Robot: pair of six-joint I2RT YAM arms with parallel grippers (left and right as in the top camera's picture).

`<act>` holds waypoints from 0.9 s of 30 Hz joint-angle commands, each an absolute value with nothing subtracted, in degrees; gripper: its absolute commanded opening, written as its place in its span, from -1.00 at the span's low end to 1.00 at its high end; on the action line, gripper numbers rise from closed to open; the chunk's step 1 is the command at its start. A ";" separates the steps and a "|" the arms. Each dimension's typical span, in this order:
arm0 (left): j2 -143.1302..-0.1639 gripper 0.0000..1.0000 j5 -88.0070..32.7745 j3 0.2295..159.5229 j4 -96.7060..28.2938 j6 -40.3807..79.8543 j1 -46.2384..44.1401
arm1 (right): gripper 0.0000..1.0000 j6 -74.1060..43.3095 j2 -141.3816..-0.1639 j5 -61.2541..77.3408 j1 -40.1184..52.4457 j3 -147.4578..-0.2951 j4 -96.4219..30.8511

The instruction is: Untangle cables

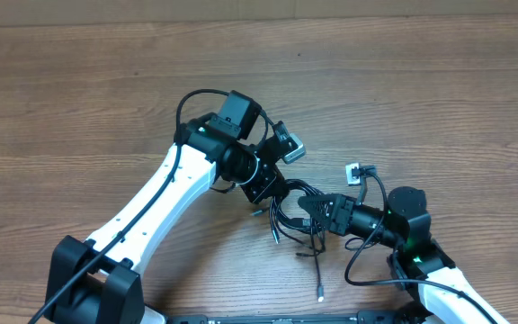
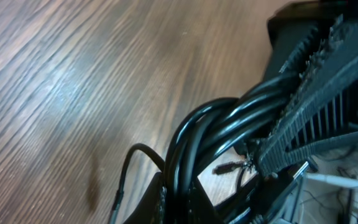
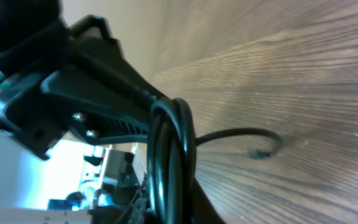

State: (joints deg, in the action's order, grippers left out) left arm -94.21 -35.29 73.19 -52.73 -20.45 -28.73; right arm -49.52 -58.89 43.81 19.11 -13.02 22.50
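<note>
my left gripper and right gripper both look pinched on the cables mid-bench; they're light and floppy, so I'd regrab near the loose plug end at 6 o'clock

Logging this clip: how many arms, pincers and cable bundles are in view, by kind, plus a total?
Robot arms: 2, left arm and right arm
Pincers: 2, left pincer and right pincer, both shut on the cables
Tangled bundles of black cables: 1, separate cords not countable
Total: 5
</note>
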 commanded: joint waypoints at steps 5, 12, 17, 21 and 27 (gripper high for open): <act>-94.52 -0.92 -12.69 73.19 -48.01 5.98 -28.84 | -0.92 -49.47 -60.51 41.50 20.88 -13.61 14.37; -94.52 -0.91 1.48 73.19 -46.85 29.71 -28.84 | -0.92 -49.50 -60.51 40.95 20.91 -13.52 8.43; -94.54 -0.91 4.12 73.19 -46.96 41.74 -28.86 | -0.92 -49.52 -60.51 40.95 20.88 -13.52 8.29; -94.72 -0.92 10.94 73.19 -48.31 48.47 -28.84 | -0.82 -49.52 -60.51 40.93 20.88 -13.52 7.05; -95.53 -0.91 14.96 73.17 -49.58 51.94 -28.86 | -0.67 -49.52 -60.51 40.88 20.88 -13.50 6.44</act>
